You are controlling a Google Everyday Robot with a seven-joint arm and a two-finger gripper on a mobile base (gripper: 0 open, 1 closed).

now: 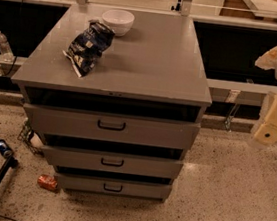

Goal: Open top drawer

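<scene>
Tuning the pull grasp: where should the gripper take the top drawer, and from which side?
Take the black loop handle centred on the top drawer, approaching head-on from the front. The front is otherwise flat, and the handle's bar runs horizontal, so close across it top to bottom. The gripper sits off to the right of the cabinet, apart from it.

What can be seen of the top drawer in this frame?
The top drawer is the widest of three, gray, metal by its look, with a plain flat front and a small black loop handle at the centre. It sits level just under the cabinet top, with a dark band above its front, so it looks partly pulled out; its inside is too dark to read. Nothing touches it: the pincer hangs off to the right, apart from it.
</scene>
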